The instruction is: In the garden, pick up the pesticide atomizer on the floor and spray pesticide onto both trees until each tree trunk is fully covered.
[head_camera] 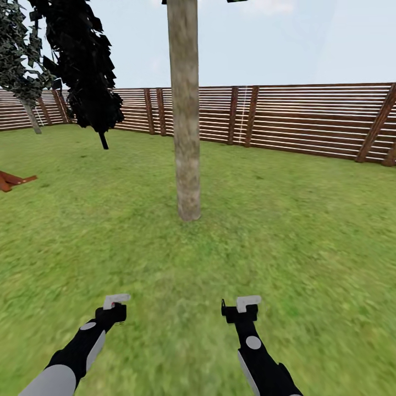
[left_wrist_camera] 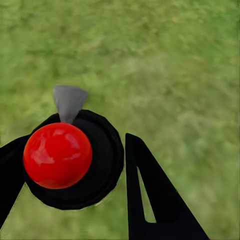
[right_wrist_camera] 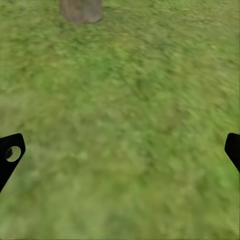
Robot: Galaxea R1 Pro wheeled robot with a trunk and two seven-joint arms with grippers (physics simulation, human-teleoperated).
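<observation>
The left gripper [left_wrist_camera: 75,165] pinches the spray bottle [left_wrist_camera: 70,157] between its two dark fingers [left_wrist_camera: 150,190]; in the left wrist view the bottle is seen end-on, its round red top [left_wrist_camera: 57,155] facing the camera and its dark body ringing that top, so its long axis runs along the fingers and away toward the grass [left_wrist_camera: 165,60] beyond; a small grey nozzle [left_wrist_camera: 69,102] juts out sideways from the top, over the lawn; whether anything is inside the bottle cannot be told. In the head view the left gripper [head_camera: 114,308] sits low over the lawn at the end of its black arm, and the bottle there is too small to make out. The right gripper [right_wrist_camera: 120,150] is spread wide, its two fingertips [right_wrist_camera: 10,152] at opposite edges of the right wrist view with bare grass between them; the foot of the tree trunk [right_wrist_camera: 80,10] stands well ahead of it. In the head view the right gripper [head_camera: 240,311] hangs beside the left one, apart from it; the thick mottled trunk [head_camera: 185,110] rises straight ahead of both, upright, with the slatted wooden fence [head_camera: 308,118] behind it and a dark leafy tree [head_camera: 82,60] off to the left.
</observation>
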